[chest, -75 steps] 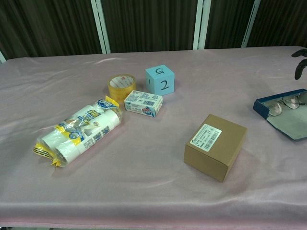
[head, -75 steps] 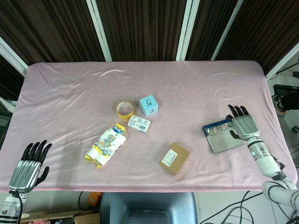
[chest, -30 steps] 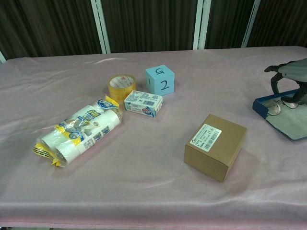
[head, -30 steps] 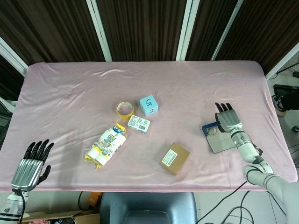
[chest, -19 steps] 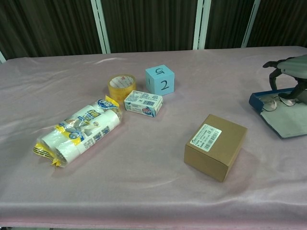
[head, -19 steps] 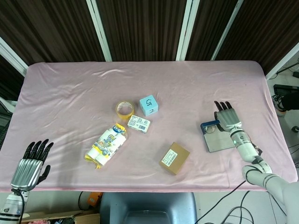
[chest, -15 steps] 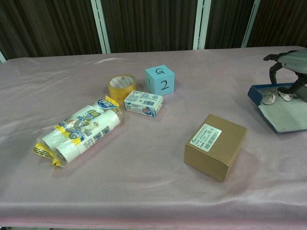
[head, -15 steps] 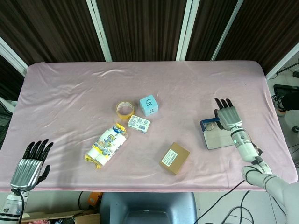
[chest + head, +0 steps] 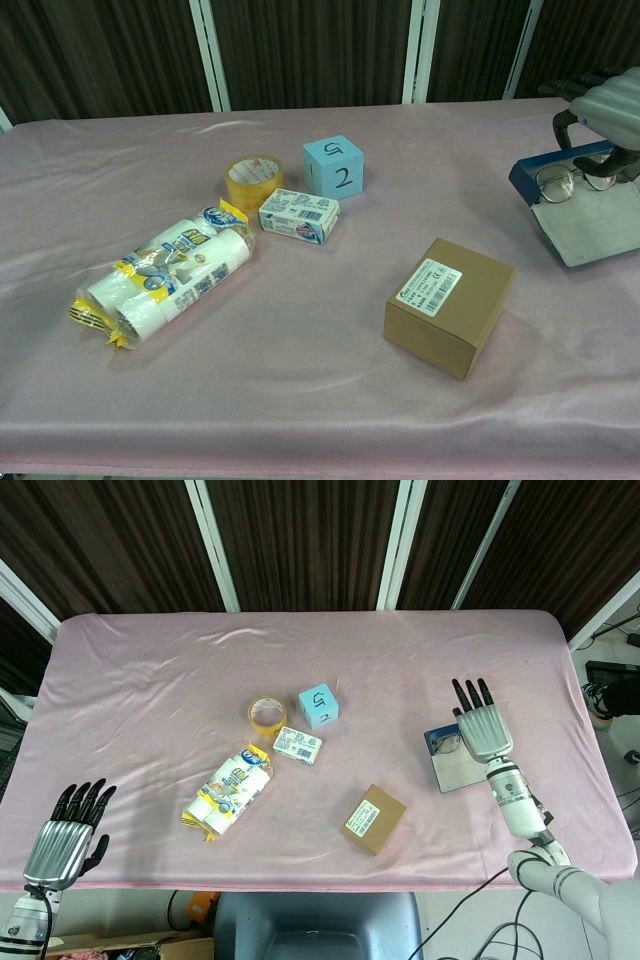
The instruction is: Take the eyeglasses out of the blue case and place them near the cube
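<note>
Robot hand [image 9: 608, 105] over eyeglasses [image 9: 572, 179] in blue case [image 9: 578, 212]

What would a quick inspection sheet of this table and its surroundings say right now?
Surface: table under a pink cloth, slightly wrinkled.
Job's things: eyeglasses lying in the open blue case; cube light blue, marked 5 and 2, well apart from the case.
Clutter: tape roll, small printed box, wrapped white rolls, brown carton.
Robot hands: right robot hand over the case, fingers at the case's back wall, grip unclear; left robot hand over the table's near left corner, fingers spread, holding nothing.
Cables: black cables below the near right edge.
Surroundings: dark curtains behind white posts.
</note>
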Robot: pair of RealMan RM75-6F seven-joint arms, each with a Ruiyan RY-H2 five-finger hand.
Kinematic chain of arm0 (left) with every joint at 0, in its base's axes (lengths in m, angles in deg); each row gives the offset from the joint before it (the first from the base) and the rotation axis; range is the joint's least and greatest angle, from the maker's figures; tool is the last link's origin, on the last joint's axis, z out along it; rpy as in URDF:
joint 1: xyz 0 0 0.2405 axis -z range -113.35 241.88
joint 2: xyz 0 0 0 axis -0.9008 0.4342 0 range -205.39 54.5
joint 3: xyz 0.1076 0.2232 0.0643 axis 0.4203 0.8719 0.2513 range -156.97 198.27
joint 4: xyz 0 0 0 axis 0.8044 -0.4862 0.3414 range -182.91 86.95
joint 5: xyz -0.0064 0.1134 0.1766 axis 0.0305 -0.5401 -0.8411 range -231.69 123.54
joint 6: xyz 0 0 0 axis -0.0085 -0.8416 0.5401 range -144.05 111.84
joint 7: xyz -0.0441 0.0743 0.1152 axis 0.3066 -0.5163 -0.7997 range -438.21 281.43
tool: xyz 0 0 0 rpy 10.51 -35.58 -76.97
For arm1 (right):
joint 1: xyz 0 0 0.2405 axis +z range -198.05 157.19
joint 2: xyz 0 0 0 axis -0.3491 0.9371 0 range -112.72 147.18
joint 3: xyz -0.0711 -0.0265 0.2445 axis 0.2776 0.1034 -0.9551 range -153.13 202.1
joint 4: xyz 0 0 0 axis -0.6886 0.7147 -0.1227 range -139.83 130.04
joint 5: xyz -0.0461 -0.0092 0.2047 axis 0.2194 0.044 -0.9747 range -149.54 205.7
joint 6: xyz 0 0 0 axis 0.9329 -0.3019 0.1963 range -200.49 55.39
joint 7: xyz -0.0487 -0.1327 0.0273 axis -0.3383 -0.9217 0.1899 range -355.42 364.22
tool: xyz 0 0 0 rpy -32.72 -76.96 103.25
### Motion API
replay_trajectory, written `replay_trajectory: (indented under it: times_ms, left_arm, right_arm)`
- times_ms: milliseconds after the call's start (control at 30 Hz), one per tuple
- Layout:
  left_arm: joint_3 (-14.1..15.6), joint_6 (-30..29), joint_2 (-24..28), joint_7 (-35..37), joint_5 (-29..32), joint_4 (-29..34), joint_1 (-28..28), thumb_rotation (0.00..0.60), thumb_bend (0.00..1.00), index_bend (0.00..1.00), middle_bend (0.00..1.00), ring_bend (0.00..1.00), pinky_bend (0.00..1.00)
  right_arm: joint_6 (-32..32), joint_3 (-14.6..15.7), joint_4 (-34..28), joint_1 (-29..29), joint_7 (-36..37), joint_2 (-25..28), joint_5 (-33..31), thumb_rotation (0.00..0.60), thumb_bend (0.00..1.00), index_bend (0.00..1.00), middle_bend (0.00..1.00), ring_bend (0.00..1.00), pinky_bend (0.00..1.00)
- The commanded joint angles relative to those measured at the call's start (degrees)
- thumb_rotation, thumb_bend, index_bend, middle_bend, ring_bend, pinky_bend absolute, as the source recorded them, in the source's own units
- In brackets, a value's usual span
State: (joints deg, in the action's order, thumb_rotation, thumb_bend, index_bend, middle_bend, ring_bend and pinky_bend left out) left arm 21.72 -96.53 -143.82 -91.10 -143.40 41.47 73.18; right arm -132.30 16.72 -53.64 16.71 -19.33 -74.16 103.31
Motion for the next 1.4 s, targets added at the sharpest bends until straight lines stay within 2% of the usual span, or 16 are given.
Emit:
replay_trajectory:
  times_ms: [33, 333, 500, 700, 900, 1067, 1167, 1233, 1400]
  left_arm:
    - [0.0, -0.2, 0.1, 0.2, -0.1, 0.0, -0.1, 0.6, 0.43, 0.0, 0.0, 0.0, 0.05]
    - [0.1, -0.6, 0.5, 1.1, -0.4, 0.0, -0.2, 0.6, 0.43, 0.0, 0.0, 0.0, 0.05]
    - [0.3, -0.6, 0.5, 1.1, -0.7, 0.0, -0.2, 0.6, 0.43, 0.0, 0.0, 0.0, 0.05]
    - [0.4, -0.7, 0.6, 1.1, -0.8, 0.1, -0.3, 0.6, 0.43, 0.0, 0.0, 0.0, 0.05]
    - [0.4, -0.6, 0.6, 1.1, -0.7, 0.0, -0.3, 0.6, 0.43, 0.0, 0.0, 0.0, 0.05]
    - [0.3, -0.5, 0.4, 0.9, -0.7, 0.0, -0.3, 0.6, 0.43, 0.0, 0.0, 0.0, 0.05]
    - [0.3, 0.0, 0.3, 0.6, -0.4, -0.1, -0.1, 0.6, 0.43, 0.0, 0.0, 0.0, 0.05]
    - [0.3, 0.1, 0.1, 0.4, -0.4, -0.1, -0.1, 0.6, 0.43, 0.0, 0.0, 0.0, 0.05]
    - [0.2, 0.4, -0.1, -0.1, -0.1, -0.1, 0.0, 0.6, 0.43, 0.0, 0.0, 0.0, 0.05]
  right_arm:
    - [-1.6, 0.4, -2.6, -0.4, -4.9, -0.4, 0.6, 0.6, 0.55, 0.6, 0.06, 0.0, 0.0]
    - [-1.6, 0.6, -2.6, -0.6, -8.3, -2.0, 0.3, 0.6, 0.55, 0.6, 0.06, 0.0, 0.0]
    - [-2.7, 1.1, -1.3, -0.8, -10.2, -3.0, 1.2, 0.6, 0.55, 0.6, 0.06, 0.0, 0.0]
    - [-1.4, 0.2, 1.6, -0.2, -11.6, -4.5, 0.1, 0.6, 0.55, 0.6, 0.06, 0.0, 0.0]
    - [2.3, -2.6, 9.4, 1.3, -13.4, -6.9, -3.7, 0.6, 0.55, 0.6, 0.06, 0.0, 0.0]
    - [8.3, -5.5, 18.3, 2.9, -11.9, -9.4, -8.0, 0.6, 0.55, 0.59, 0.06, 0.0, 0.0]
    - [12.0, -5.9, 23.3, 3.6, -10.1, -10.7, -8.9, 0.6, 0.55, 0.58, 0.06, 0.0, 0.0]
    - [14.2, -5.9, 26.3, 3.8, -9.0, -11.7, -9.3, 0.6, 0.55, 0.53, 0.06, 0.0, 0.0]
    - [16.0, -5.4, 30.6, 3.9, -6.2, -13.3, -8.4, 0.6, 0.52, 0.3, 0.06, 0.0, 0.0]
